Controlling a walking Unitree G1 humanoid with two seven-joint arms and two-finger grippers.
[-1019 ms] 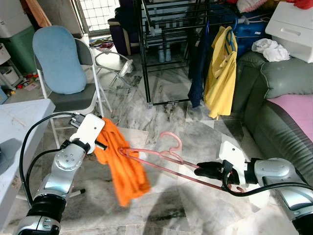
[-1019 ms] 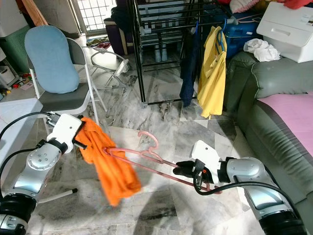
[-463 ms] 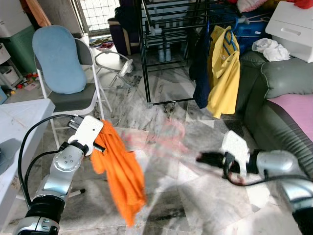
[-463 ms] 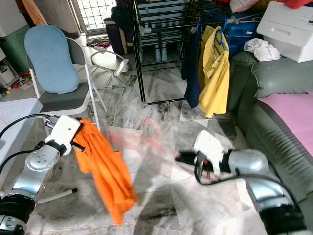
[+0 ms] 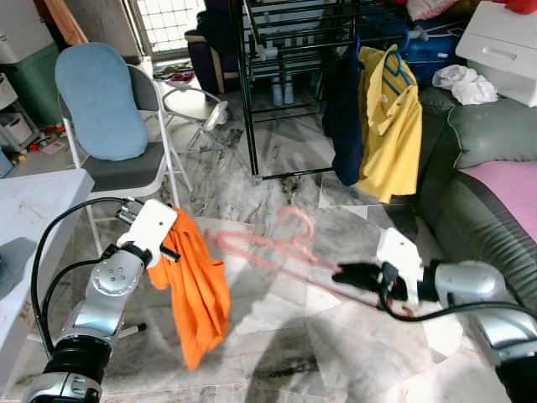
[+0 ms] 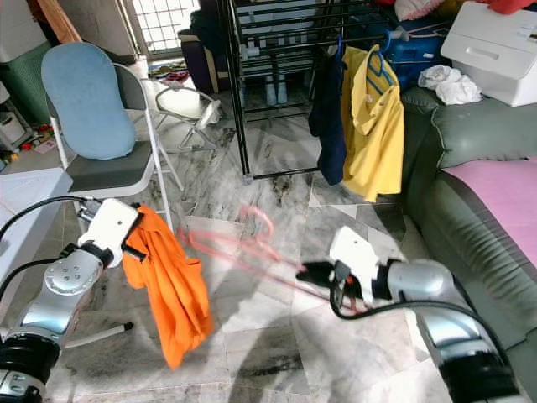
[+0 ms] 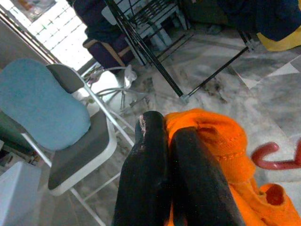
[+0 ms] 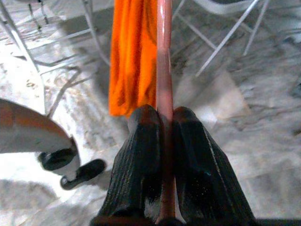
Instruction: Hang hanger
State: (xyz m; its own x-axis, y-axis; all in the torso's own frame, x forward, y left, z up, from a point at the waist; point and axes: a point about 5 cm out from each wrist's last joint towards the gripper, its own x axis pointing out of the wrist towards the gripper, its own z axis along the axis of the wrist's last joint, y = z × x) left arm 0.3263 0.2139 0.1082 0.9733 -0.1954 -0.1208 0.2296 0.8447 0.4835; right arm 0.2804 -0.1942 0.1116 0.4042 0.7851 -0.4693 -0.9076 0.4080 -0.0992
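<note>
An orange shirt point(image 5: 200, 290) hangs low over the marble floor from my left gripper point(image 5: 174, 248), which is shut on its upper edge; in the left wrist view the black fingers point(image 7: 155, 155) pinch the orange cloth point(image 7: 211, 141). A pink hanger point(image 5: 289, 252), blurred by motion, stretches from beside the shirt to my right gripper point(image 5: 342, 273). That gripper is shut on the hanger's bar point(image 8: 163, 56), seen between its fingers in the right wrist view with the shirt point(image 8: 134, 56) beyond. The black drying rack point(image 5: 247, 92) stands farther back.
A yellow shirt point(image 5: 390, 117) and a navy garment point(image 5: 344, 117) hang on the rack. A folding chair with a blue cushion point(image 5: 101, 105) stands at the left, a white table point(image 5: 33, 201) beside it. A grey-green sofa point(image 5: 487, 159) lines the right side.
The hanger has lifted and swung and is now blurred. The orange shirt has swung back under my left gripper and hangs straighter. My right gripper has risen slightly.
</note>
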